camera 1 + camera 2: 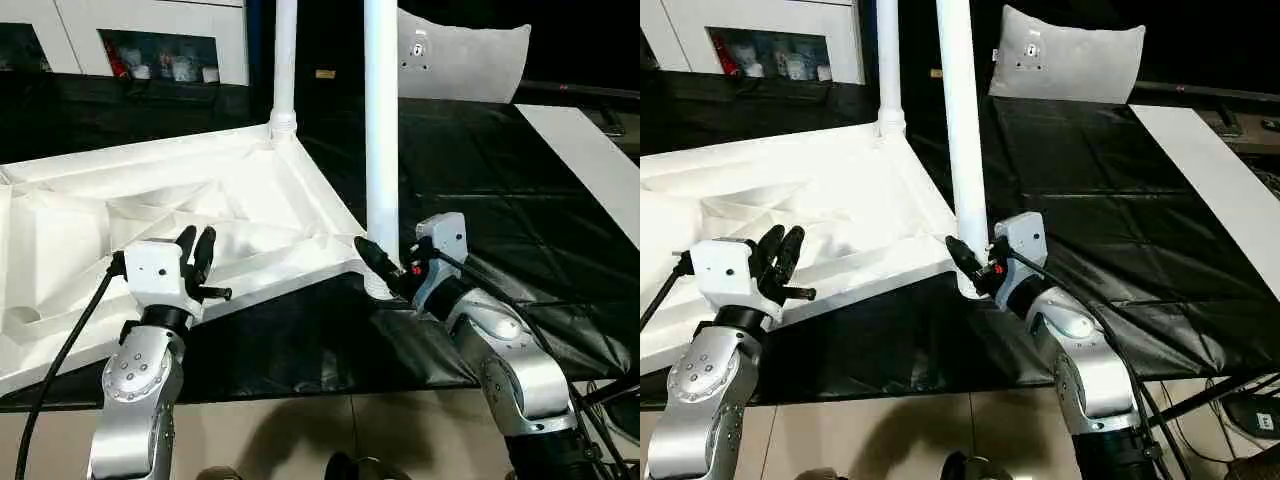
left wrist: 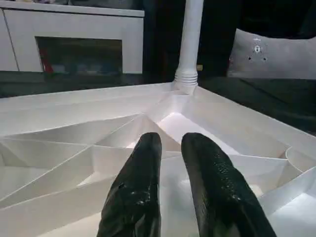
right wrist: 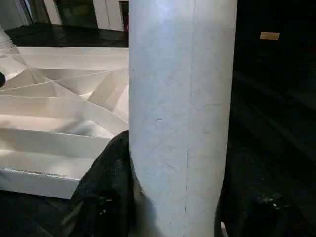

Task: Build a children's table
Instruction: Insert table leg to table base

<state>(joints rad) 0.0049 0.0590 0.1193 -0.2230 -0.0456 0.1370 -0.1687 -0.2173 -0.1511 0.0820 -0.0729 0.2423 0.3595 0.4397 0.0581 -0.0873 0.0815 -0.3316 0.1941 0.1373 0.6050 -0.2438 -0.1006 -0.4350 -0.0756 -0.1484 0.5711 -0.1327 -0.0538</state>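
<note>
**Holding a white table leg upright at the near corner socket**

Showing the children's table (image 1: 200,215) upside down on a black-sheeted counter (image 1: 480,180), ribbed underside facing up. Standing already in the far corner socket: one tapered leg (image 1: 284,60). Rising at the near right corner: a second leg (image 1: 381,150), upright, its foot at the socket there; whether fully seated, hard to tell.

Clamped around this second leg, low down and just above the socket: the right gripper (image 1: 392,268), black fingers on either side of the tube, as seen close up in the right wrist view. Hovering over the ribbed underside near the front edge: the left gripper (image 1: 196,250), fingers nearly together, holding nothing.

Judging by looks: hollow moulded plastic, light and stiff, smooth and likely slippery under the fingers. Best held low on the leg, near the socket, for pushing straight down; higher up, likely to lever sideways. Top probably prone to sliding on the sheet, so worth bracing on a rib or rim.
</note>
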